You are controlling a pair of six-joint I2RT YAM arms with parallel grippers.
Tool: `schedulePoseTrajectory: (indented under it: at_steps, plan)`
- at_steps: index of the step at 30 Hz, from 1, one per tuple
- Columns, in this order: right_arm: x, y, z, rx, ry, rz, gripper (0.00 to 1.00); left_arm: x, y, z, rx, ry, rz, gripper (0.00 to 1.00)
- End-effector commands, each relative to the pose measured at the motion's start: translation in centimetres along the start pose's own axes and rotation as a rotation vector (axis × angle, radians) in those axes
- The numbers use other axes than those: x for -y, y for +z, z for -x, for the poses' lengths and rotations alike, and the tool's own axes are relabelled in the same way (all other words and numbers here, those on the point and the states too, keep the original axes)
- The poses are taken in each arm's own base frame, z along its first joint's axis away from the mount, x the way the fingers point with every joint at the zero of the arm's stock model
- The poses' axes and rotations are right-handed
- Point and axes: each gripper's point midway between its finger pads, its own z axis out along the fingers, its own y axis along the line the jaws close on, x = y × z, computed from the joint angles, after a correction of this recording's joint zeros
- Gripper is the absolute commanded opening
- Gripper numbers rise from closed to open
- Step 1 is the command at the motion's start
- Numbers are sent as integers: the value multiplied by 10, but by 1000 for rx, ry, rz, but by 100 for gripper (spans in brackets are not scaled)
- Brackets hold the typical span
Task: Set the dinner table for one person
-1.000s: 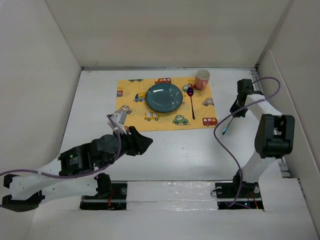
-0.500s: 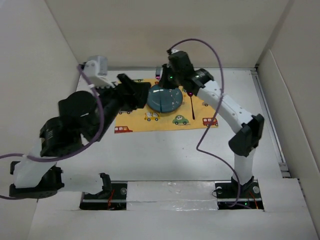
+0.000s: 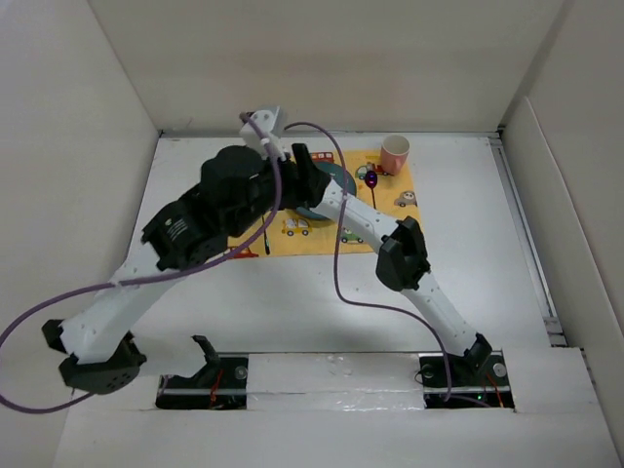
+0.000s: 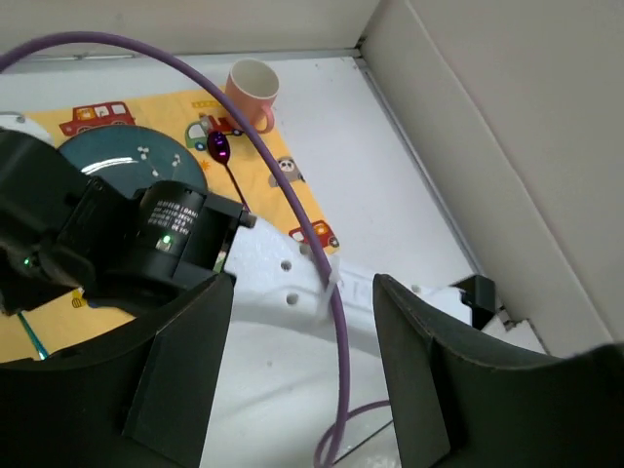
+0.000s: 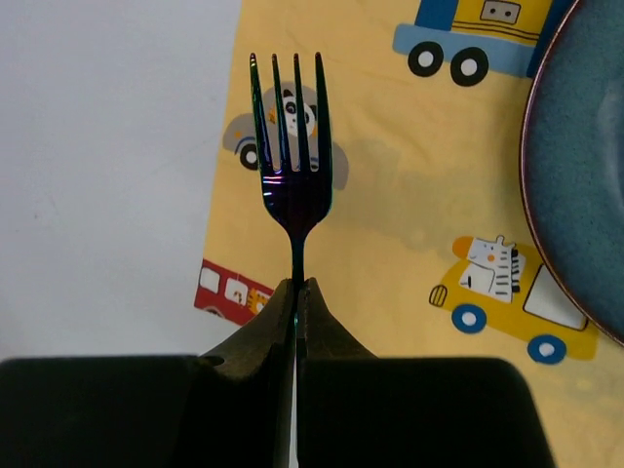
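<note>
The right pincer is pressed together on the neck of a dark, iridescent fork, pinching it just below the tines, which point toward the far side. The fork lies over the left strip of the yellow car-print mat, between the mat's left edge and the teal plate; its tines cover a grey printed car, and whether it touches the cloth cannot be told. The mat lies on the far middle of the white counter — the large matte surface that fills most of the overhead view. The left pincer is spread wide with nothing between its fingers (it looks down on the right arm's white link and purple cable). Right of the plate, on the mat, lies a purple spoon with its bowl toward the far side. A pink cup stands upright at the mat's far right corner — just beyond the spoon.
</note>
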Motion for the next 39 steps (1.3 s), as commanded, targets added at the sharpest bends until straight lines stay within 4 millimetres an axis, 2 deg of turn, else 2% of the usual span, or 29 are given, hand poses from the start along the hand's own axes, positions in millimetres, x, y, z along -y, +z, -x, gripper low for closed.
schedulePoseTrajectory:
  at_steps: [1, 3, 7, 9, 10, 12, 20, 23, 24, 28, 30, 36, 38, 39]
  plan:
    - [-13, -1, 30, 112, 44, 16, 0, 11, -61, 58, 217, -120, -130, 56]
    - [-8, 14, 25, 118, 53, -1, 0, 10, -65, 53, 200, -112, -136, 55]
    - [1, 30, 32, 158, 95, -28, 0, 17, -57, 44, 166, -103, -169, 55]
    - [7, 33, 45, 189, 118, -23, 0, 19, -48, 38, 149, -97, -170, 55]
    - [8, 39, 42, 186, 117, -23, 0, 20, -47, 37, 148, -93, -172, 55]
    - [13, 42, 53, 201, 131, -11, 0, 20, -41, 34, 145, -86, -168, 55]
    - [27, 68, 45, 187, 138, -9, 0, 23, -21, 30, 137, -51, -158, 55]
    - [29, 73, 46, 182, 140, 9, 0, 24, -14, 28, 138, -43, -160, 55]
    - [35, 77, 48, 184, 139, 7, 0, 24, -10, 28, 143, -43, -154, 55]
    - [33, 80, 48, 183, 129, 25, 0, 26, -5, 28, 146, -39, -155, 55]
    - [32, 83, 45, 174, 124, 37, 2, 27, 0, 28, 142, -35, -152, 55]
    - [41, 87, 39, 148, 127, 24, 16, 27, 9, 23, 133, -36, -144, 55]
    - [37, 82, 43, 154, 124, 34, 22, 26, 11, 20, 131, -40, -140, 55]
    - [42, 80, 47, 160, 130, 29, 23, 25, 11, 20, 133, -41, -134, 55]
